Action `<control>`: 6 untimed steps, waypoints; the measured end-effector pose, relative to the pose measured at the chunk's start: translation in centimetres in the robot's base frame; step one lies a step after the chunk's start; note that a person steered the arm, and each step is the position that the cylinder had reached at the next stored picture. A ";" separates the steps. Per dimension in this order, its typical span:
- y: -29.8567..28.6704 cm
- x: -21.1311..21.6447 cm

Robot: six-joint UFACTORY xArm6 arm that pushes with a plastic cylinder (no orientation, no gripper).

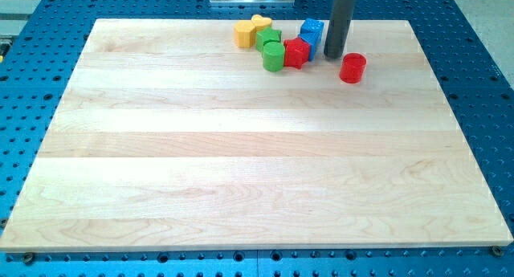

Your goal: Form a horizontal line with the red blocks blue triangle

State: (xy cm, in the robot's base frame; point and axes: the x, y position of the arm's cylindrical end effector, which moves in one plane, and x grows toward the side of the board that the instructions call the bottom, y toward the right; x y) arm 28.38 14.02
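A red cylinder (352,68) stands alone near the view's top, right of the cluster. A red star-shaped block (296,53) sits in the cluster, touching a blue block (309,43). A second blue block (312,28) sits just above it; which one is the triangle I cannot tell. My tip (332,55) is on the board between the blue blocks and the red cylinder, close to both.
A green cylinder (274,56) and a green block (268,38) lie left of the red star. A yellow-orange hexagon (244,34) and a yellow heart (260,23) sit at the cluster's left. The board's top edge (161,21) is close behind.
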 end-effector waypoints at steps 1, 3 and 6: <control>-3.4 4.7; -14.3 2.5; -9.6 -1.1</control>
State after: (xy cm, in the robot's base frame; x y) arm 27.29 4.42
